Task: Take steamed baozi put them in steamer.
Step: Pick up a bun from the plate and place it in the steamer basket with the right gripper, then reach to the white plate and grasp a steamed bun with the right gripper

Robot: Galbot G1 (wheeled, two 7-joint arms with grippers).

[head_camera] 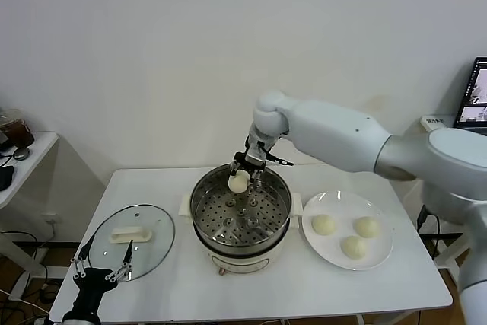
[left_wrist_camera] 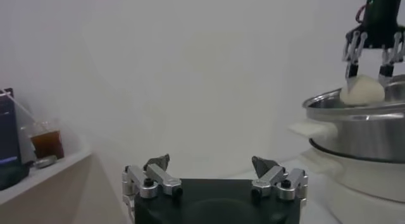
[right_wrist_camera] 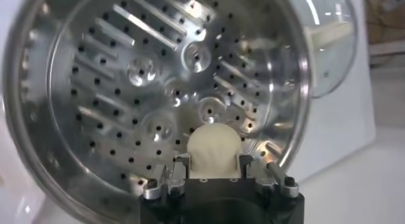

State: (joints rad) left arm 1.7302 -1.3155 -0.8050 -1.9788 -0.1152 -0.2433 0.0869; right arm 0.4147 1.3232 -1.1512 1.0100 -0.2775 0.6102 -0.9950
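My right gripper [head_camera: 241, 173] is opening around a cream-white baozi [head_camera: 239, 182] and holds it over the far rim of the steamer [head_camera: 199, 207], a shiny steel pot on a cream base. In the right wrist view the baozi [right_wrist_camera: 214, 150] sits between my fingers [right_wrist_camera: 181, 166] above the perforated tray [right_wrist_camera: 114, 86], which holds no buns. Three more baozi [head_camera: 323, 224] [head_camera: 367, 227] [head_camera: 353, 246] lie on the white plate [head_camera: 384, 256] right of the steamer. My left gripper [head_camera: 99, 270] is open and empty, parked well above the table's front left. The left wrist view shows the held baozi [left_wrist_camera: 362, 91] at the steamer's rim [left_wrist_camera: 342, 108].
A round glass lid with a white handle [head_camera: 129, 235] lies flat on the table left of the steamer. A side table with a drink cup [head_camera: 17, 132] stands far left. A laptop screen [head_camera: 475, 95] is at the far right.
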